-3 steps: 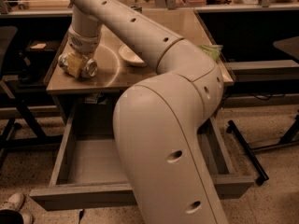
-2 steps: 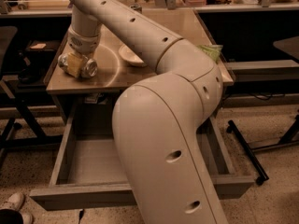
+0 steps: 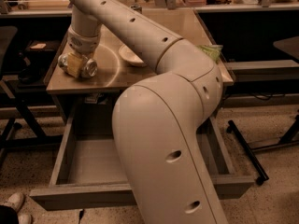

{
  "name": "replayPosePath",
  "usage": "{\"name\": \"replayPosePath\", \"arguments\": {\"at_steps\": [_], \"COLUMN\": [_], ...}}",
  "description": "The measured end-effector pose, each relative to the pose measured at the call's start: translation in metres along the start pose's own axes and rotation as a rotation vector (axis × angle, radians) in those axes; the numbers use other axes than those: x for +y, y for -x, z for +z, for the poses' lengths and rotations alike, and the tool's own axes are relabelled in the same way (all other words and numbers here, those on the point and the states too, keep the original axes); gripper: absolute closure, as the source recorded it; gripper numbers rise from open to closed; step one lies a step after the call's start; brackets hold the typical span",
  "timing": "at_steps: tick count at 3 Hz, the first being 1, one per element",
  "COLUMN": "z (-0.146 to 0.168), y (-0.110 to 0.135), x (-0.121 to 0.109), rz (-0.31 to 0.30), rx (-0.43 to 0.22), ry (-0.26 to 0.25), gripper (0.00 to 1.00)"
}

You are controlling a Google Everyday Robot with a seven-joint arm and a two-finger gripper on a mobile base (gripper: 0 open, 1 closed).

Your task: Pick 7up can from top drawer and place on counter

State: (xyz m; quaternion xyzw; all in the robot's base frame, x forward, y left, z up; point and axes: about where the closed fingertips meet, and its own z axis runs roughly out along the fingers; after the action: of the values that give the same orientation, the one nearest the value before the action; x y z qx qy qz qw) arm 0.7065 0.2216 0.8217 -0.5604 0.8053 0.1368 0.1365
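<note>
Near the counter's (image 3: 187, 36) front-left corner, the 7up can (image 3: 88, 68) is being released by the gripper (image 3: 74, 66), its long axis laid along the front edge.

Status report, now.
Gripper over counter's left side, letting go of can. Can sideways, out of drawer. Bowl to the right, apart.

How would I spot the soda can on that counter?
Find the tan counter above the open grey drawer. At the counter's front-left corner, the gripper is releasing the small silvery soda can, lying sideways, unlike the pale shallow bowl beside it.
</note>
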Motion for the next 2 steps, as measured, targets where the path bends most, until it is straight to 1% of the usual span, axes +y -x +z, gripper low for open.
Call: {"name": "replayPosePath", "arguments": {"at_steps": [1,2], "z": [0.0000,0.0001], "y": [0.0000,0.0000], "x": [0.0000,0.0000], "rz": [0.000,0.000], "rx": [0.000,0.000], "ry": [0.000,0.000], "gripper": [0.15,0.00]}}
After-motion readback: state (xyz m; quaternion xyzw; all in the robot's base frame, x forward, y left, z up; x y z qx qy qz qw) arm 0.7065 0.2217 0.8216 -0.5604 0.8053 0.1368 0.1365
